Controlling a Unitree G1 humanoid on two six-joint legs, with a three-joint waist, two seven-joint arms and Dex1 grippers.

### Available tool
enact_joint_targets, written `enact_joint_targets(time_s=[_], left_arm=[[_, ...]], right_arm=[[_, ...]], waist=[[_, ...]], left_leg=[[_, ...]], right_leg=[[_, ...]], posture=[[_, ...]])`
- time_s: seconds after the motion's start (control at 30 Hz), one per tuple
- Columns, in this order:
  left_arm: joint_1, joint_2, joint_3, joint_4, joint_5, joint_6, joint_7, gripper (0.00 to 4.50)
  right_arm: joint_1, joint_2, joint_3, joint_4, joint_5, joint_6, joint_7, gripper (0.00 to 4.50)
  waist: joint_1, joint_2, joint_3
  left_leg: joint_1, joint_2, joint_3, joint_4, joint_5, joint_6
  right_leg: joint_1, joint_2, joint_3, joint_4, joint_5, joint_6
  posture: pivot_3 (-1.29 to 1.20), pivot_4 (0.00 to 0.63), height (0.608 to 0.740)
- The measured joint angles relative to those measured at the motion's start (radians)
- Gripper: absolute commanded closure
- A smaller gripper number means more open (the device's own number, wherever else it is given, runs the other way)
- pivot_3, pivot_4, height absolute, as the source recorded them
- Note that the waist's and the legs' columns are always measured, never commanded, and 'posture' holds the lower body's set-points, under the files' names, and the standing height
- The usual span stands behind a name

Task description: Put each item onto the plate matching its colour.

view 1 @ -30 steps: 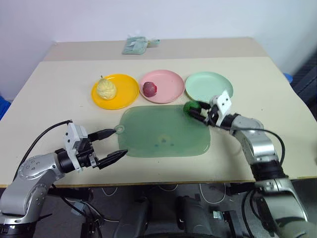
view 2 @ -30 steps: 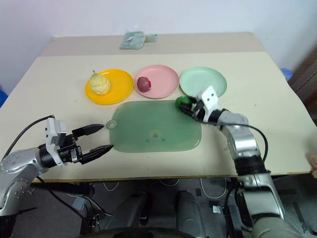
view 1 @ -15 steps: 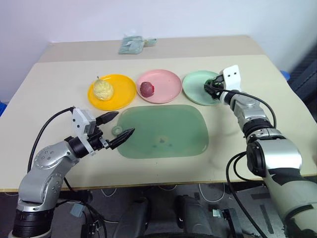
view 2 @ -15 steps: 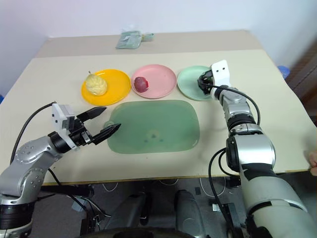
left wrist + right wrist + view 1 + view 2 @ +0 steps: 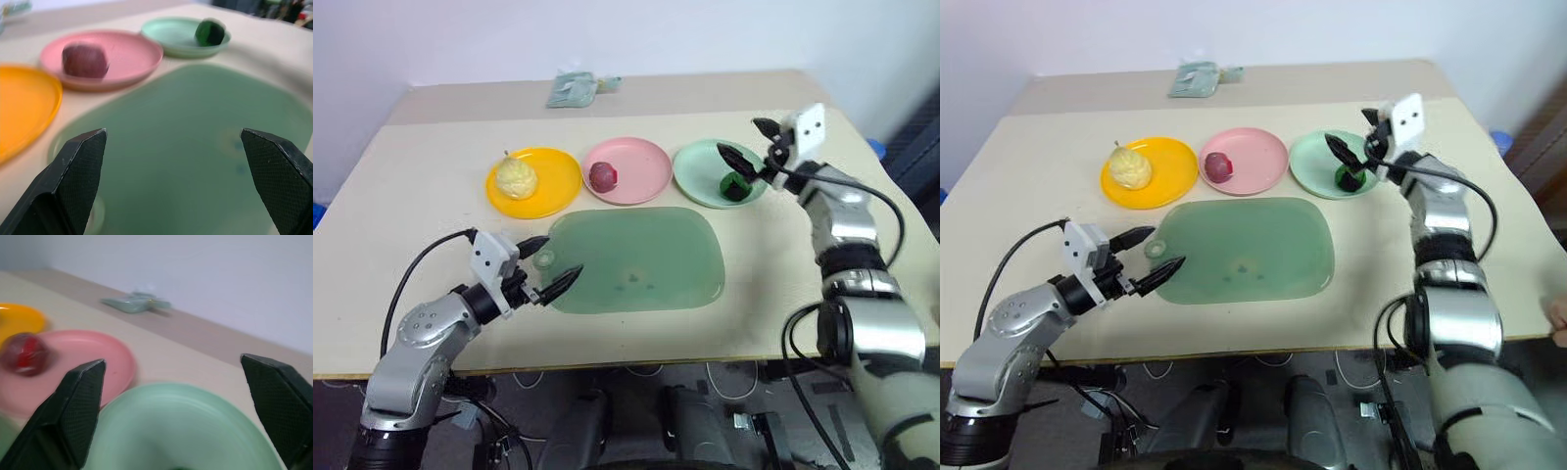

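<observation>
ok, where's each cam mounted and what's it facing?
Head stereo pair: looks down over the beige table; both arms show.
Left wrist: low over the translucent green mat, open left gripper in front.
Right wrist: above the round mint-green plate, open right gripper.
Both wrist views share the round pink plate.

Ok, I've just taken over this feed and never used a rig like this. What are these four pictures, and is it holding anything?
It is a two-armed humanoid at a table. Two pictures come from its head, looking down over both arms; the other two come from cameras on each wrist, looking out between that gripper's black fingers.

On the table sit a yellow plate with a pale yellow toy, a pink plate with a dark red toy, a mint green plate with a green-and-black ball, and a translucent green mat.

The left gripper is open over the mat's edge; the right gripper is open above the green plate. Nothing is held.
</observation>
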Motion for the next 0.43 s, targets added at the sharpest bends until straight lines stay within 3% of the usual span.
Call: enact_joint_targets(time_s=[0.2,0.43], left_arm=[[0.086,0.039,0.076,-0.04,-0.04,0.013,-0.021,0.0],[0.139,0.057,0.12,-0.069,-0.069,0.017,-0.042,0.0]], right_arm=[[0.629,-0.098,-0.079,-0.664,0.163,0.308,0.025,0.02],[0.845,-0.116,-0.208,-0.94,0.232,0.389,-0.045,0.02]], waist=[[0.008,0.007,0.001],[-0.011,0.005,-0.001]], left_leg=[[-0.001,0.0,0.003,0.001,0.0,0.001],[0.003,0.009,0.017,0.001,-0.001,0.0]], right_leg=[[-0.002,-0.003,0.004,0.001,-0.003,-0.002],[0.001,0.0,0.008,-0.002,-0.006,0.0]], posture=[[0.0,0.15,0.74],[0.0,0.15,0.74]])
